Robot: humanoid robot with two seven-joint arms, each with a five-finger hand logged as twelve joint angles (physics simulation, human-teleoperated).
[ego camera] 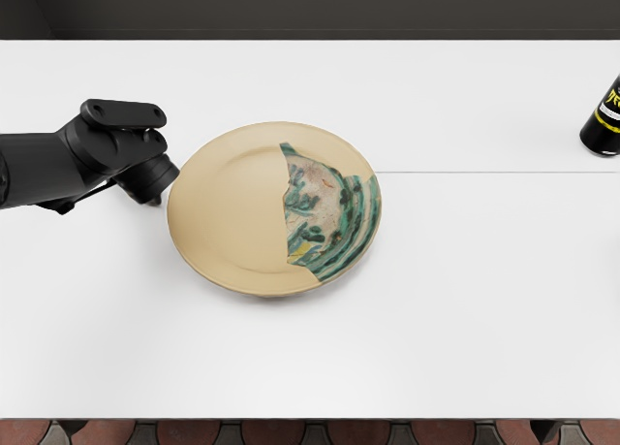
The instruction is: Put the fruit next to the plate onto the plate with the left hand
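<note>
A tan plate (232,212) with a green and white patterned patch on its right half lies near the middle of the white table. Nothing rests on it. My left hand (136,164), black, comes in from the left edge and sits just off the plate's left rim, close to touching it. No fruit shows anywhere in the view; whatever lies under or inside the hand is hidden by it.
A black bottle with a yellow label (603,120) stands at the far right edge of the table. The white table (436,319) stretches wide in front of and behind the plate; its near edge runs along the bottom.
</note>
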